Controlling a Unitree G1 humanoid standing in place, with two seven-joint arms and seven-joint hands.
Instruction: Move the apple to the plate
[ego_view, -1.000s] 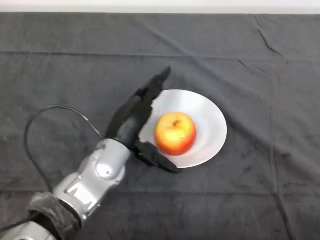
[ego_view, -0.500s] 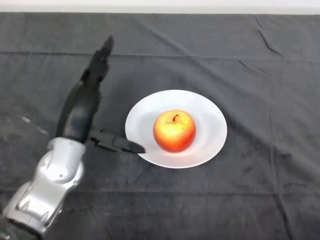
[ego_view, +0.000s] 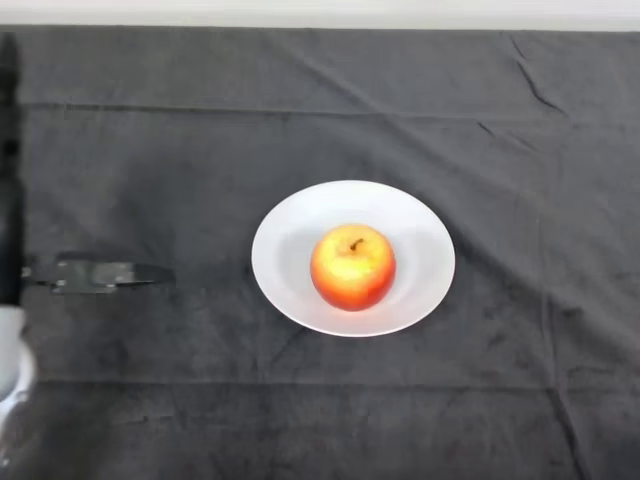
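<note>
- The apple (ego_view: 352, 267) sits upright, stem up, in the middle of the plate (ego_view: 425, 235), white rim showing all round it.
- The plate's roughly mid-table (ego_view: 500, 400), a bit toward the near edge, with bare dark cloth on every side.
- The hand (ego_view: 95, 273) is way over at the table's left edge, well apart from the plate, thumb and fingers spread wide and straight, holding nothing.

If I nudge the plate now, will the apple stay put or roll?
The apple is round and sits stem-up in the plate's shallow dish, so it would probably rock or roll, though the raised rim may contain it. The plate looks smooth and rigid; it would likely drag rather than slide on the dark cloth.
</note>
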